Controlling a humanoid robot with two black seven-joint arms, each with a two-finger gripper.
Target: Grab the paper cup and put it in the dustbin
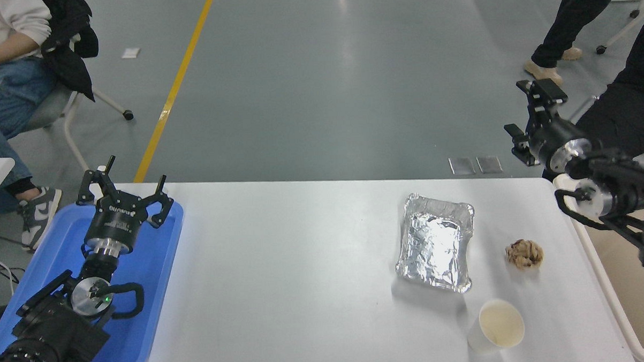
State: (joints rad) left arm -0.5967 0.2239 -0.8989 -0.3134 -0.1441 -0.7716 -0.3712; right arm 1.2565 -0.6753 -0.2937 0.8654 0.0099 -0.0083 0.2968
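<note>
The paper cup (496,327) stands upright on the white table near its front right, open end up, cream inside. The dustbin shows its cream-white rounded rim (610,294) and part of its beige inside along the table's right edge, partly behind my right arm. My right gripper (526,112) is open and empty. It is held high past the table's far right corner, well away from the cup. My left gripper (127,188) is open and parked over the blue tray at the lower left.
A foil tray (436,241) lies just beyond the cup, and a crumpled brown paper ball (524,253) lies to its right. The blue tray (144,294) fills the table's left end. A person sits at the top left; another person's legs show at the top right.
</note>
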